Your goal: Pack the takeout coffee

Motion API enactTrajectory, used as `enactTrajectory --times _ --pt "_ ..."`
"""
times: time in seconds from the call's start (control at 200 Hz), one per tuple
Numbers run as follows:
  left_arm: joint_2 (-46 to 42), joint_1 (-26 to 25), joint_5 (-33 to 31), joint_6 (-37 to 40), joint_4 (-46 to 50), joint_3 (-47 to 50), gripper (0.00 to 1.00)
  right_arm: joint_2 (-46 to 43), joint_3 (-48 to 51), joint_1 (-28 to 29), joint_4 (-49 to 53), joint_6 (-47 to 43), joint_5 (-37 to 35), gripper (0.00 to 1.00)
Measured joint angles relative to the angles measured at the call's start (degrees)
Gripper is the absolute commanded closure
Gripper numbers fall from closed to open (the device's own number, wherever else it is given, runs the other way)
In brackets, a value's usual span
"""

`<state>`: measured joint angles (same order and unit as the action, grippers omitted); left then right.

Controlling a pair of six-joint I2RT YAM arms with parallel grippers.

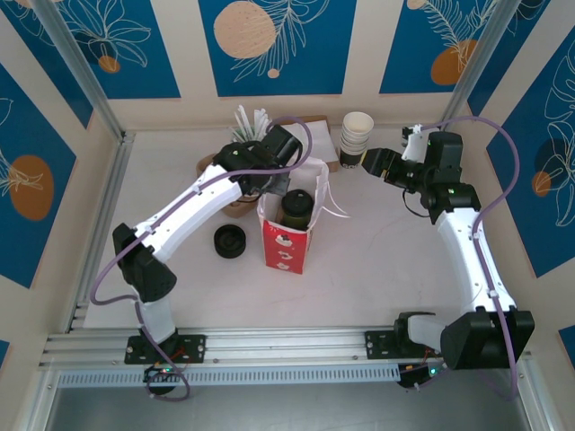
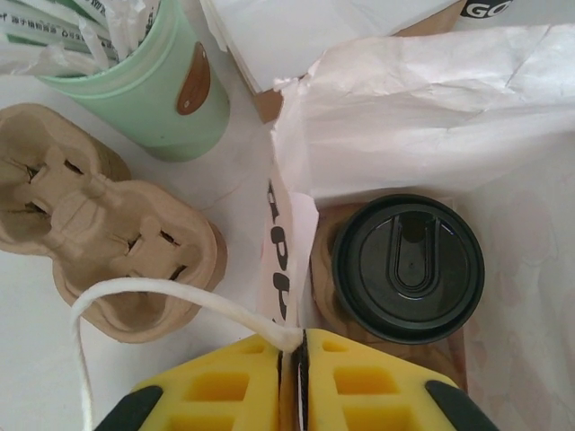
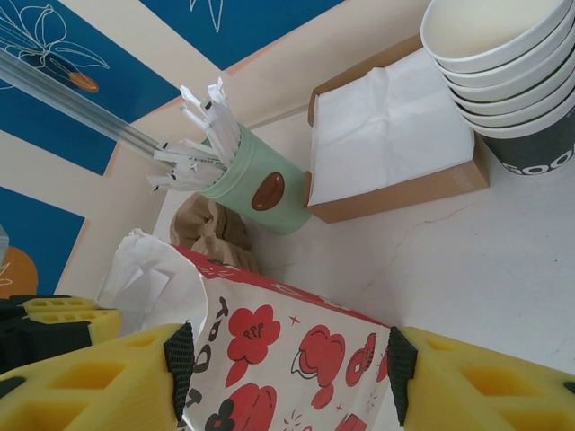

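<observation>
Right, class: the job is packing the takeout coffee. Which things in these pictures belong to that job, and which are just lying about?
Part of the job:
takeout coffee, standing in the bag
paper bag
left gripper, pinching the bag's rim

Lying about:
stack of white cups
loose black lids
green holder of paper-wrapped sticks
cardboard cup carrier
napkin box

The bag (image 1: 287,235) stands mid-table (image 1: 377,260), and the takeout coffee (image 1: 296,208) stands inside it. Left of the bag lies the stack of lids (image 1: 229,241), and behind the lids the cup carrier (image 2: 99,242). Farther back stand the stick holder (image 3: 247,180), then the napkin box (image 3: 395,144), and rightmost the stacked cups (image 1: 357,139).
</observation>
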<state>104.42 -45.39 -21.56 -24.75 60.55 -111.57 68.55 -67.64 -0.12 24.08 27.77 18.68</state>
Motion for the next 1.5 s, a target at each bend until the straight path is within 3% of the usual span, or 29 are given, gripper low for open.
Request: enactTrajectory --times 0.22,0.425,0.765,1.005,1.275,1.5 --pt "-4.4 0.0 -0.5 -4.8 0.0 5.5 0.90 3.1 -0.2 1.7 -1.3 0.1 -2.5 0.42" --pt "-8.7 0.0 -0.7 -7.5 0.5 8.8 0.98 9.2 -3.1 7.1 -1.9 -0.4 -6.4 0.42" --pt "-12.1 0.0 -2.1 -8.2 0.4 13.1 1.00 20.1 -11.5 14.5 -5.3 -3.8 -12.9 0.45" --pt "-13.5 0.4 -0.9 -6.7 0.3 14.5 0.98 32.9 -22.5 17.6 -5.4 -7.8 -18.9 0.45" --pt "-14.0 1.3 3.0 -4.0 0.3 14.6 0.76 45.1 -36.1 20.6 -1.4 -9.6 -24.6 0.45" --pt "-15.6 1.5 8.2 -1.7 -0.3 14.4 0.44 53.7 -45.3 22.1 2.3 -10.7 -29.9 0.44"
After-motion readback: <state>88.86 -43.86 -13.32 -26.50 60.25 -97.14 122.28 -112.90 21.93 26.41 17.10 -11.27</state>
